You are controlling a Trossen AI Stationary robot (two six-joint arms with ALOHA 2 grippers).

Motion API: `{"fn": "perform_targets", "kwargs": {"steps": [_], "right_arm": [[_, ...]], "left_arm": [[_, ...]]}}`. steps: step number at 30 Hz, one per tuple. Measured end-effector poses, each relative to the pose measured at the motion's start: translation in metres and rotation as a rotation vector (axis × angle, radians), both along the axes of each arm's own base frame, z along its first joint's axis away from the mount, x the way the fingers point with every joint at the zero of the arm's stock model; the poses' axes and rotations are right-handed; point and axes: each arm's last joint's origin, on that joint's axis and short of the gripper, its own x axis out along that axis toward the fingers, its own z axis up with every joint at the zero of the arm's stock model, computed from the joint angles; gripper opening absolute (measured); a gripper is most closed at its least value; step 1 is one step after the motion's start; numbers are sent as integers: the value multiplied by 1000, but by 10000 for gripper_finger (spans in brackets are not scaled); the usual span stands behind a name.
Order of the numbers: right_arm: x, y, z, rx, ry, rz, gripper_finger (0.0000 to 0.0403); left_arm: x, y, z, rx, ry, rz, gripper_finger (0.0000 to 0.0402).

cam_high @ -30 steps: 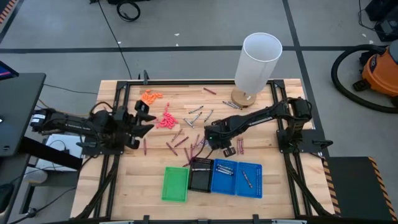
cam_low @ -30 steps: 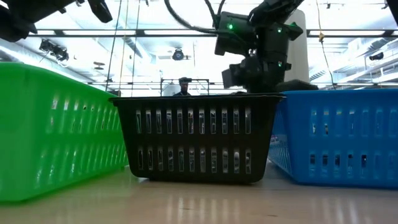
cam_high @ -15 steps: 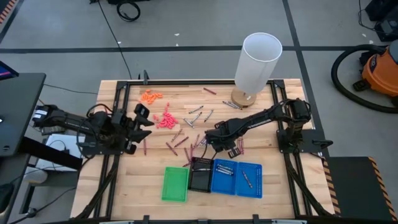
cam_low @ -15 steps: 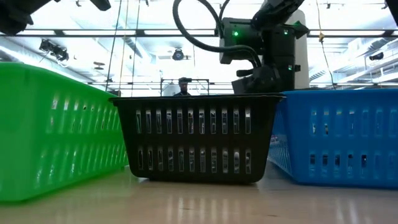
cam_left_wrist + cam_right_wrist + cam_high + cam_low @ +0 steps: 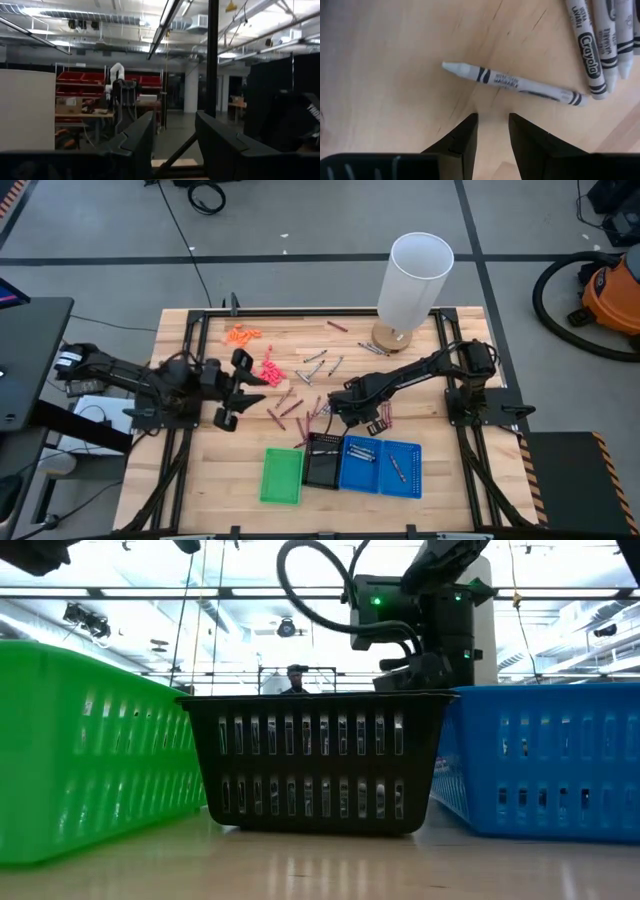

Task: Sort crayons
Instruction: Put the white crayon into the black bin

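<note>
Many crayons lie loose on the wooden table: dark maroon ones (image 5: 292, 408) mid-table, silvery grey ones (image 5: 318, 364) farther back, and a row (image 5: 378, 418) to the right of my right gripper. My right gripper (image 5: 340, 404) points down just behind the black tray (image 5: 323, 462). Its fingers (image 5: 492, 131) are open a little and empty, hovering beside one silvery grey crayon (image 5: 512, 82) that lies flat on the wood. My left gripper (image 5: 234, 390) is open and empty at the table's left, near the pink-red bits (image 5: 268, 370). Its fingers (image 5: 175, 135) point level toward the right.
A green tray (image 5: 282, 476), the black tray and two blue trays (image 5: 381, 467) stand in a row at the near edge; the blue ones hold a few crayons. A tall white cylinder (image 5: 412, 280) stands at the far right. Orange bits (image 5: 242, 334) lie at the far left.
My left gripper has gone toward the table's right edge, nearer the pink-red bits, still open. My right gripper has stayed nearly in place behind the black tray.
</note>
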Motion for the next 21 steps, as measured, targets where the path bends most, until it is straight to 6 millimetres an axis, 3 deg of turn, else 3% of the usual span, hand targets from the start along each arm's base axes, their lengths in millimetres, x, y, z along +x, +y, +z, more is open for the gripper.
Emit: {"fn": "perform_targets", "kwargs": {"steps": [4,8,13,16,21], "right_arm": [[0,0,-3,-4,11,2,123],[1,0,8,-16,6,-23,121],[15,-5,36,19,-53,-178,115],[20,-13,39,65,-84,-385,110],[19,-30,36,88,-106,-892,107]], "left_arm": [[6,-4,3,21,16,-13,157],[4,-9,7,52,2,-28,157],[3,-10,8,53,-6,-36,157],[3,-10,8,52,-5,-35,157],[-1,-9,10,51,-5,-35,157]]}}
